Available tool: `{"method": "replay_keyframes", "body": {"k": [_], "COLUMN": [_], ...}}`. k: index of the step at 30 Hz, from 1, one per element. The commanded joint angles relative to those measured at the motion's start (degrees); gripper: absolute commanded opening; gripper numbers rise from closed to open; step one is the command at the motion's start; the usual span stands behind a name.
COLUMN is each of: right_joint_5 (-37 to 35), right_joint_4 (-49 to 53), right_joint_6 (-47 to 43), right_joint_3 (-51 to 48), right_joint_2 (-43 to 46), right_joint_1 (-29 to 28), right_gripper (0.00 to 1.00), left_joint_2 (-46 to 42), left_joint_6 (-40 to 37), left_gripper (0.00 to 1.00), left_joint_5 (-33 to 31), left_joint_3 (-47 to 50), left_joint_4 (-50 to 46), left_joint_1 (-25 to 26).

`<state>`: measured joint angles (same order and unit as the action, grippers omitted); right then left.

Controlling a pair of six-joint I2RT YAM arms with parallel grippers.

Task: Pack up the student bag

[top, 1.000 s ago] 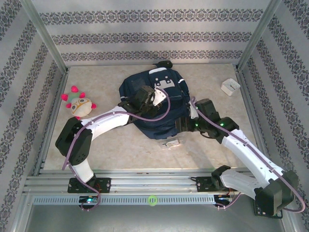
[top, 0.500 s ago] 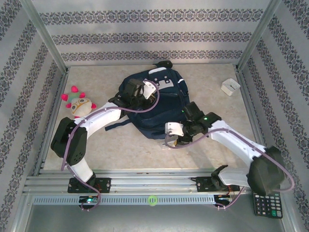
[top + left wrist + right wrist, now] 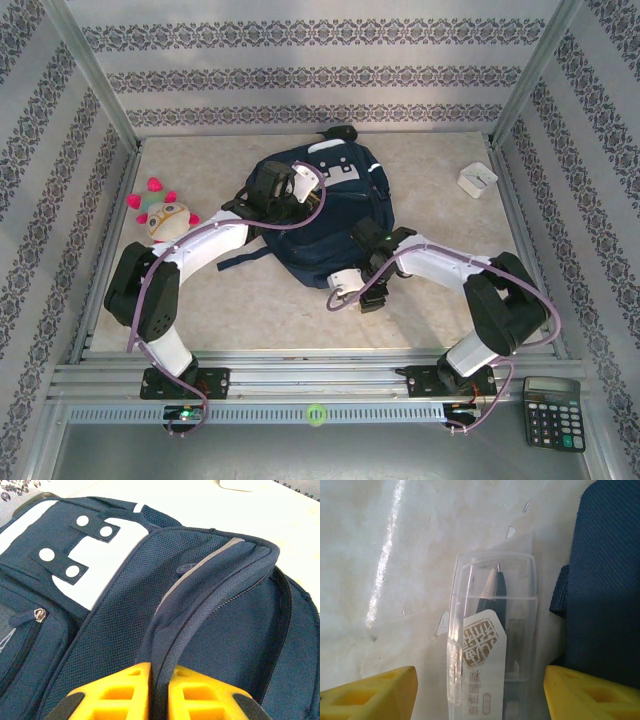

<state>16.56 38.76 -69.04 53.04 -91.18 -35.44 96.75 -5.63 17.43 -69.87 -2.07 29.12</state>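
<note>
The student bag (image 3: 335, 215) is a navy backpack with white patches, lying in the middle of the table. My left gripper (image 3: 276, 186) is at its upper left, shut on the bag's padded opening rim (image 3: 200, 595). The yellow fingers (image 3: 125, 690) pinch that rim on both sides. My right gripper (image 3: 362, 290) hangs open at the bag's near edge. In the right wrist view the gripper (image 3: 480, 700) straddles a clear plastic case (image 3: 492, 630) with a dark pen inside and touches neither side. The case lies flat on the table right beside the bag's fabric (image 3: 610, 580).
A plush toy (image 3: 163, 215) lies at the left. A small white box (image 3: 477, 179) sits at the back right, and a dark object (image 3: 338, 131) behind the bag. A calculator (image 3: 551, 412) rests beyond the near rail at the right. Metal frame posts border the table.
My right arm has swung left and its gripper has come down over the clear case, uncovering the calculator. My left gripper has shifted slightly back and left with the bag's rim.
</note>
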Motion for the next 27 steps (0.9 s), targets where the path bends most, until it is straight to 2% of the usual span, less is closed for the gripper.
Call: {"method": "replay_keyframes", "body": {"k": [1, 7, 12, 18, 22, 27], "right_joint_5": [0.0, -2.4, -4.2, -5.5, -6.4, -7.4], "right_joint_4": [0.7, 1.1, 0.4, 0.9, 2.5, 2.0], "right_joint_6": [-0.3, 2.0, 4.9, 7.7, 7.3, 5.4], "right_joint_3": [1.9, 2.0, -1.1, -4.8, -4.6, -0.3], "right_joint_2": [-3.6, -7.1, -5.8, 1.7, 8.9, 16.4], "right_joint_1": [-0.8, -2.4, -4.3, -6.0, -5.7, -4.2], "right_gripper": [0.66, 0.6, 0.55, 0.42, 0.38, 0.38], "left_joint_2": [-1.6, -1.8, -1.8, -2.4, -2.7, -3.4], "left_joint_6": [1.4, 1.4, 1.8, 2.1, 2.0, 2.5], "left_gripper": [0.14, 0.14, 0.14, 0.14, 0.14, 0.14], "left_joint_5": [0.2, 0.2, 0.6, 1.0, 1.1, 2.0], "left_joint_3": [-0.5, -0.6, -0.5, 0.2, 0.4, -0.4], "left_joint_4": [3.3, 3.2, 3.4, 3.7, 3.7, 3.7], "left_joint_1": [-1.2, -1.2, -1.3, -1.3, -1.2, -1.3]}}
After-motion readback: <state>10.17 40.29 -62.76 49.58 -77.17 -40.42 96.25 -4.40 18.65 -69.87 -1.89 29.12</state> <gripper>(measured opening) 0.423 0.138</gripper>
